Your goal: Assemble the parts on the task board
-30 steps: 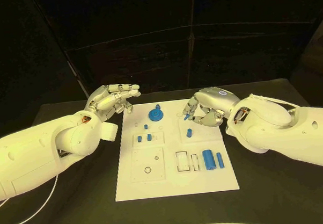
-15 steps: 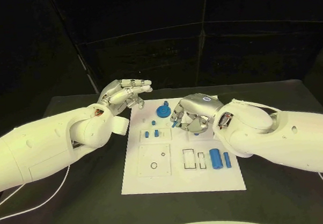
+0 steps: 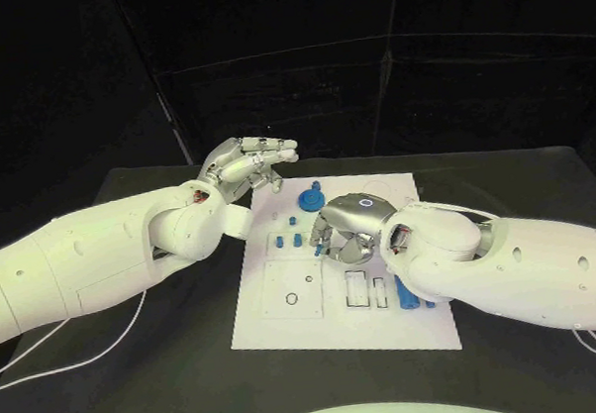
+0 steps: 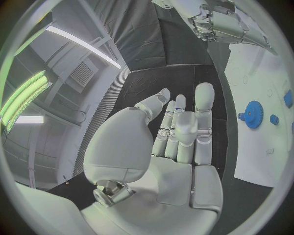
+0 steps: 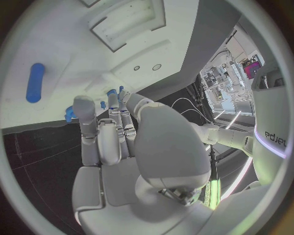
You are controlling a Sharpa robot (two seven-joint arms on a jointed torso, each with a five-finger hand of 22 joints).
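The white task board (image 3: 284, 319) lies in the middle of the black table. A blue gear (image 3: 309, 201) stands near its far edge, and it shows again as the gear (image 4: 252, 114) in the left wrist view. Small blue pegs (image 3: 285, 239) stand just left of my right hand (image 3: 346, 226). That hand hovers low over the board's middle, fingers pointing down, and pinches a small blue part (image 5: 112, 92) at its fingertips. A blue cylinder (image 3: 406, 291) lies near the right arm, seen also as the cylinder (image 5: 35, 82). My left hand (image 3: 251, 164) is raised by the board's far left corner, holding nothing, fingers straight.
The near half of the board carries a square recess (image 3: 292, 297) and two narrow rectangular slots (image 3: 355, 288). A white cable (image 3: 84, 348) trails over the table on the left. My right forearm (image 3: 534, 266) covers the board's right edge.
The camera has shifted. My right hand has moved left across the board, from its right column to its middle beside the small pegs. The left hand has stayed raised at the far left corner.
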